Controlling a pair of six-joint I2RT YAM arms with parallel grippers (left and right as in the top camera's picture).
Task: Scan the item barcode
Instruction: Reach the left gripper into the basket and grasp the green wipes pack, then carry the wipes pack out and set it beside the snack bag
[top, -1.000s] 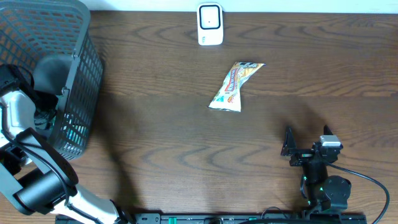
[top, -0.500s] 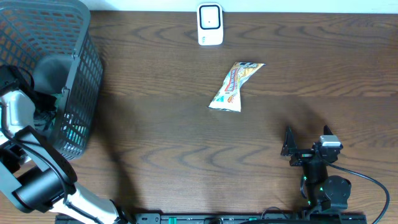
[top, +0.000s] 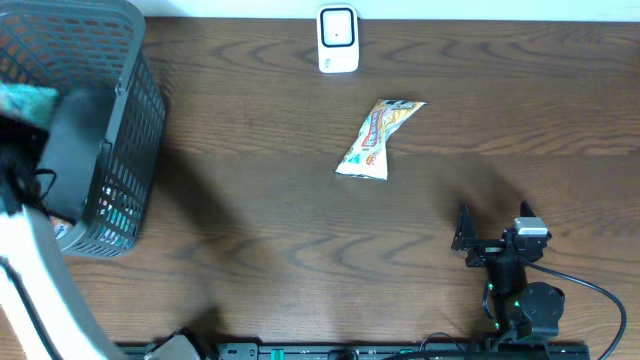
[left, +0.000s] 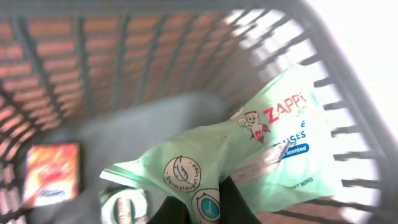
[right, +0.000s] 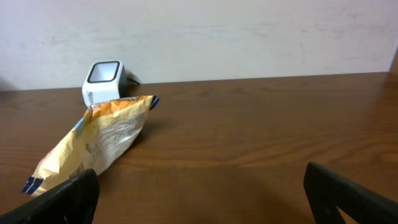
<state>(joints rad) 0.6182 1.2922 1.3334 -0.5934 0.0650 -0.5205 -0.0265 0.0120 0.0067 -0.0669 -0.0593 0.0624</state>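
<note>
A dark mesh basket (top: 135, 140) stood at the left edge of the brown wooden tabletop (top: 280, 230), toward the far side. 1 orange packet (left: 53, 174) lay on its floor. A yellow snack bag (top: 375, 138) lay flat near the middle, well apart from the basket. A pale wall (right: 249, 31) rose behind.

The green wipes packet (left: 205, 149) carries "ZAPPY" in red, "Scented" on a blue tag, and a round seal beginning "Dermatolog". Its smaller print is too blurred to read.
</note>
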